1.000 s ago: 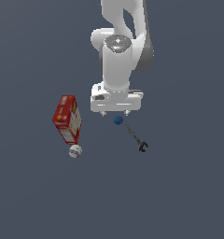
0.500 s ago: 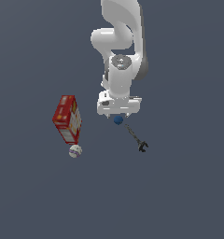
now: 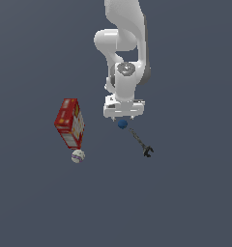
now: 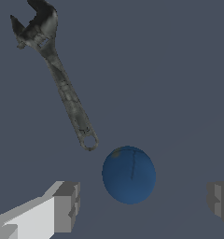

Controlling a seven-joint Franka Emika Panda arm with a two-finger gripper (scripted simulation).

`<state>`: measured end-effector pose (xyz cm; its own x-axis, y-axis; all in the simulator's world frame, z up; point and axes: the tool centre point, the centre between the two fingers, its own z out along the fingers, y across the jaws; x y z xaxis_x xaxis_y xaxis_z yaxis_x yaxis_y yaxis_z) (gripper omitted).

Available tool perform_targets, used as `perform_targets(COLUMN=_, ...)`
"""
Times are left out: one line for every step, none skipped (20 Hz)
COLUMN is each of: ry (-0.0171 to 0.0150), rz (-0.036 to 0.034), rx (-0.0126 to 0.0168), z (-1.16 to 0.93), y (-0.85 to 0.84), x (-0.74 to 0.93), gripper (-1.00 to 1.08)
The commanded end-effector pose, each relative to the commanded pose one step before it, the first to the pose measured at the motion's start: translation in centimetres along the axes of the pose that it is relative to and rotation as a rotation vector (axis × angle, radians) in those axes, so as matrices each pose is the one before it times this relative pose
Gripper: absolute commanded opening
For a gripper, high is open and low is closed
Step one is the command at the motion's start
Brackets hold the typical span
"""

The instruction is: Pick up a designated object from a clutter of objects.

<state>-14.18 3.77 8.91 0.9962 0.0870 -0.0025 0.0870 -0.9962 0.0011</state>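
Hovering right over the blue ball, gripper spread wide with nothing in it, one finger on each side of the ball and neither touching yet (at least going by the wrist view). Sitting on the bare floor just under the hand in the exterior view, a bit toward the exterior view's left of the wrench. Biggest worry, honestly: being round, likely to roll or squirt out sideways if one pad lands first or the closing line misses the middle. Not quite centred between the fingers in the wrist view either, so could get nudged before getting pinched. Also worth watching the wrench handle's ring end, sitting just beside the ball, close enough to get clipped by a finger on the way down and knocked into the ball. Could also end up pinching only the top of the ball and popping it loose if the descent stops short. No trouble expected from the red carton or the whitish ball, both well apart on the exterior view's left. As for surroundings: just a flat, featureless dark grey-blue ground, no walls, no table edge, no texture, nothing to stop a runaway ball.
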Motion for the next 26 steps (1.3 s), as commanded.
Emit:
perform_targets(ry=0.00184, rz=-0.00168, rx=0.00056, z=0.472, y=-0.150, x=-0.604, gripper=1.00)
perform_targets(ry=0.00028, rz=-0.00060, rx=0.00020, z=0.118, y=-0.044, x=-0.161, gripper=1.00)
perform_targets(ry=0.00000, rz=0.00000, rx=0.00000, z=0.100, y=-0.017, x=-0.124, gripper=1.00)
perform_targets(ry=0.00028, rz=-0.00060, rx=0.00020, z=0.060, y=-0.034, x=-0.091, gripper=1.00)
perform_targets(ry=0.00000, rz=0.00000, rx=0.00000, z=0.042, y=-0.007, x=-0.053, gripper=1.00)
perform_targets(ry=0.00000, rz=0.00000, rx=0.00000, z=0.014, y=-0.002, x=-0.018, gripper=1.00)
perform_targets(ry=-0.00068, rz=-0.00011, rx=-0.00001, z=-0.070, y=0.011, x=0.084, gripper=1.00)
perform_targets(ry=0.00000, rz=0.00000, rx=0.00000, z=0.021, y=0.000, x=-0.002, gripper=1.00)
perform_targets(ry=0.00000, rz=0.00000, rx=0.00000, z=0.063, y=-0.001, x=-0.006, gripper=1.00)
perform_targets(ry=0.00000, rz=0.00000, rx=0.00000, z=0.104, y=-0.001, x=-0.009, gripper=1.00)
perform_targets(ry=0.00000, rz=0.00000, rx=0.00000, z=0.146, y=-0.002, x=-0.012, gripper=1.00)
perform_targets(ry=0.00000, rz=0.00000, rx=0.00000, z=0.186, y=-0.002, x=-0.013, gripper=1.00)
perform_targets(ry=0.00000, rz=0.00000, rx=0.00000, z=0.226, y=-0.002, x=-0.013, gripper=1.00)
perform_targets(ry=0.00000, rz=0.00000, rx=0.00000, z=0.265, y=-0.002, x=-0.013, gripper=1.00)
perform_targets(ry=0.00000, rz=0.00000, rx=0.00000, z=0.304, y=-0.002, x=-0.012, gripper=1.00)
perform_targets(ry=0.00000, rz=0.00000, rx=0.00000, z=0.343, y=-0.002, x=-0.012, gripper=1.00)
perform_targets(ry=0.00000, rz=0.00000, rx=0.00000, z=0.381, y=-0.001, x=-0.012, gripper=1.00)
perform_targets(ry=0.00000, rz=0.00000, rx=0.00000, z=0.419, y=-0.001, x=-0.012, gripper=1.00)
perform_targets(ry=0.00000, rz=0.00000, rx=0.00000, z=0.441, y=0.000, x=-0.013, gripper=1.00)
perform_targets(ry=0.00000, rz=0.00000, rx=0.00000, z=0.405, y=0.001, x=-0.011, gripper=1.00)
perform_targets(ry=0.00051, rz=-0.00030, rx=0.00035, z=0.343, y=-0.009, x=-0.012, gripper=1.00)
perform_targets(ry=0.00000, rz=0.00000, rx=0.00000, z=0.323, y=0.002, x=-0.007, gripper=1.00)
perform_targets(ry=0.00000, rz=0.00000, rx=0.00000, z=0.282, y=0.002, x=-0.005, gripper=1.00)
perform_targets(ry=0.00000, rz=0.00000, rx=0.00000, z=0.241, y=0.002, x=-0.002, gripper=1.00)
perform_targets(ry=0.00000, rz=0.00000, rx=0.00000, z=0.200, y=0.001, x=0.002, gripper=1.00)
perform_targets(ry=0.00000, rz=0.00000, rx=0.00000, z=0.160, y=0.001, x=0.006, gripper=1.00)
